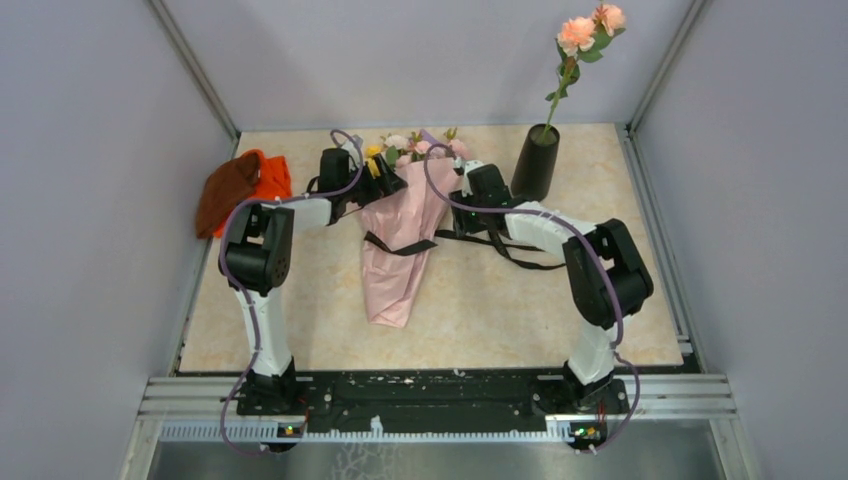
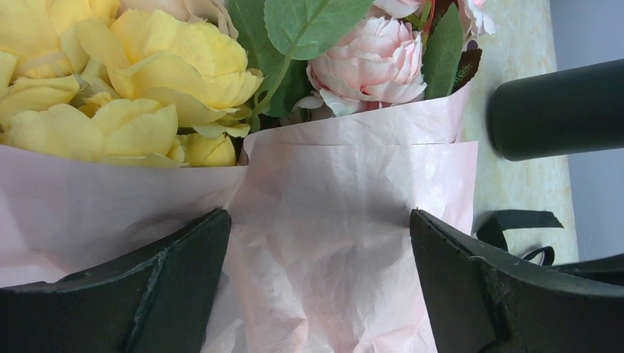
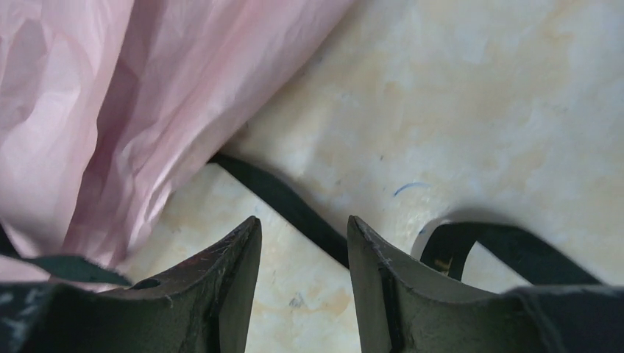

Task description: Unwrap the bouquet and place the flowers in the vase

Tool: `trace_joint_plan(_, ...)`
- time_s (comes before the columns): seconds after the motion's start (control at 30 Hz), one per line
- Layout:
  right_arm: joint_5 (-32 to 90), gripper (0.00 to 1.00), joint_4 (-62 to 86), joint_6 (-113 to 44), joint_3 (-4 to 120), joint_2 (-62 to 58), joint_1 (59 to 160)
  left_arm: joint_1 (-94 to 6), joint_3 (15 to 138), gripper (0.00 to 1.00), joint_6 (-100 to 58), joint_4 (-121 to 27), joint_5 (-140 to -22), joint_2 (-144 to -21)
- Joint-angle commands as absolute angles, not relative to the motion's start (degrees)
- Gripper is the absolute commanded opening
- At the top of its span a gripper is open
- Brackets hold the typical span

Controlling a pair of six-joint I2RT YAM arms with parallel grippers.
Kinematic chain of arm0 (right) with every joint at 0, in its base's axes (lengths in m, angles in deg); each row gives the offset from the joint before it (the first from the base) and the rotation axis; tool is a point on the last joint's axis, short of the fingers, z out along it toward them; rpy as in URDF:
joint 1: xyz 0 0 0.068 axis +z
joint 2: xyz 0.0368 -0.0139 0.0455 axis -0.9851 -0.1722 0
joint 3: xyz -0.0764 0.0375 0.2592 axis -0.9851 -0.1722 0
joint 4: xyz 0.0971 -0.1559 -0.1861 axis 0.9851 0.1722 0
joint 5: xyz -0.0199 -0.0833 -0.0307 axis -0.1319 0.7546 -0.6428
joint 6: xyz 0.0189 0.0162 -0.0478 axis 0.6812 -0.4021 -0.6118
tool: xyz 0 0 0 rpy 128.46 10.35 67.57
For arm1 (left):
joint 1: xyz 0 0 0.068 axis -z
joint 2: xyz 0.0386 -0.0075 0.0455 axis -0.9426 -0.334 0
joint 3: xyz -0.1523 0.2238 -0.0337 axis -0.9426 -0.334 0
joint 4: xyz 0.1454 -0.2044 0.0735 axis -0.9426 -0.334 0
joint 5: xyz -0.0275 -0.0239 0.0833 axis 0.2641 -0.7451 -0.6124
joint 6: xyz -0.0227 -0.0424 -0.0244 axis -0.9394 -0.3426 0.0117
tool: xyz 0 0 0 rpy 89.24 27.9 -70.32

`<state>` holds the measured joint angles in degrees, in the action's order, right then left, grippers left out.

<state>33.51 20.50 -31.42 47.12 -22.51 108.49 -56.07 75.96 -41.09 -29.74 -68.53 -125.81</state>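
Observation:
The bouquet (image 1: 400, 240) lies mid-table, a pink paper cone with its point toward me and a black ribbon (image 1: 398, 246) across its waist. Pink and yellow flowers (image 1: 415, 146) stick out at its far end. My left gripper (image 1: 385, 183) is open wide at the cone's mouth. In the left wrist view the left gripper (image 2: 320, 213) straddles the pink paper (image 2: 338, 191) just under the yellow flowers (image 2: 125, 81) and a pink bloom (image 2: 368, 62). My right gripper (image 1: 462, 205) is at the cone's right side. The right gripper (image 3: 303, 220) is open over bare table, a ribbon strand (image 3: 279, 195) just past its tips. The black vase (image 1: 537, 160) holds one peach rose stem (image 1: 578, 35).
An orange-and-brown cloth bundle (image 1: 240, 188) lies at the back left by the wall. Loose ribbon ends (image 1: 525, 255) trail on the table to the right of the bouquet. Grey walls close in the table on three sides. The vase (image 2: 559, 110) stands close to the bouquet's right.

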Motion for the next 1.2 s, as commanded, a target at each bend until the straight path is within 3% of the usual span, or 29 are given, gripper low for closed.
trace_joint_plan(0.0,40.5,0.47,23.3,-39.0,54.9,-26.1,110.6,-56.3,73.3,0.99,-40.3,-32.2,-69.2,-125.4)
trace_joint_plan(0.2,41.9,0.51,27.3,-49.5,58.8,-30.9,111.3,-56.4,72.8,0.99,-40.1,-31.1,-69.2,-125.6)
trace_joint_plan(0.6,37.2,0.51,25.6,-52.5,56.4,-28.9,111.3,-56.4,73.1,0.99,-39.7,-30.9,-69.9,-126.7)
trace_joint_plan(0.87,28.0,0.54,24.8,-65.8,54.7,-25.9,111.3,-56.5,72.9,0.99,-40.1,-30.4,-69.4,-127.1)
trace_joint_plan(1.17,36.1,0.54,14.5,-77.1,48.6,-23.0,114.6,-56.5,73.3,0.99,-40.3,-30.4,-69.2,-127.1)
